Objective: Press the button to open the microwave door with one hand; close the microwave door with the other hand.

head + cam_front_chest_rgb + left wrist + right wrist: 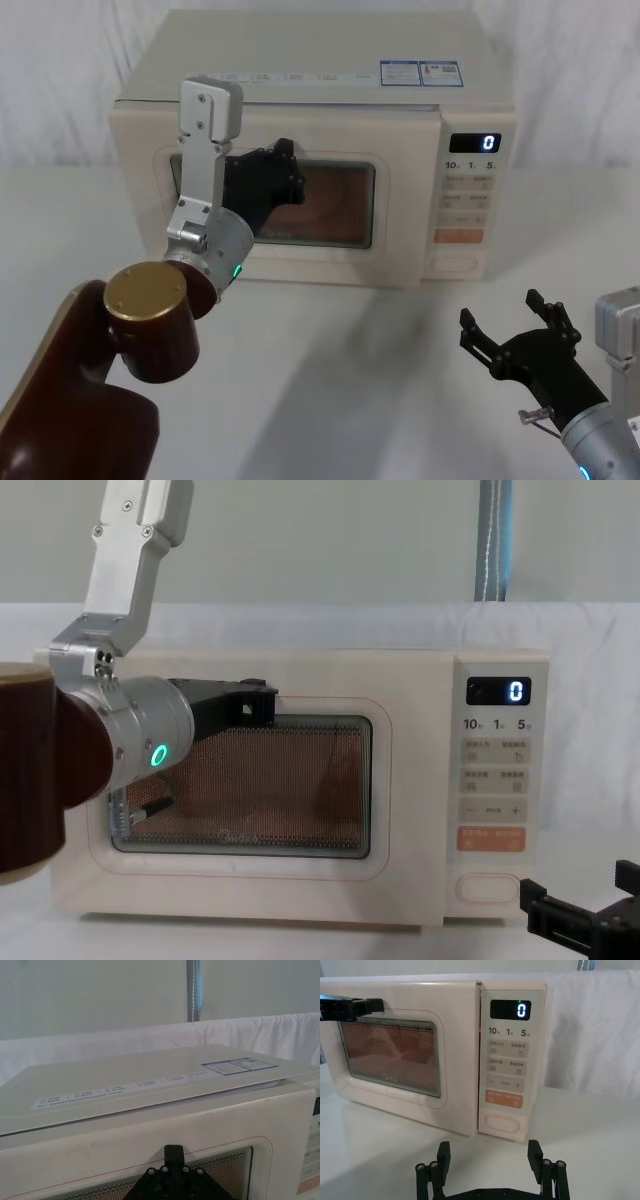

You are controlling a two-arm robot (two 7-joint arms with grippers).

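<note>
Cream-white microwave door with dark window [300, 205], frame centre: still slightly ajar | left end effector [268, 178] against its window, fingers' state cannot be told | right end effector [490, 1157] spread, lower right, off cream pill-shaped button [501, 1122] | button step seemingly done, closing not yet finished.

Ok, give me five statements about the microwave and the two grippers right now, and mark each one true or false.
1. The microwave door is shut flush with the body. False: it is still slightly ajar.
2. The display reads 0. True.
3. The right gripper is pressing the button. False: it hangs open, short of the button, above the table.
4. The left gripper is up at the door's window. True.
5. The button sits above the orange key. False: it sits below it, lowest on the panel.
</note>
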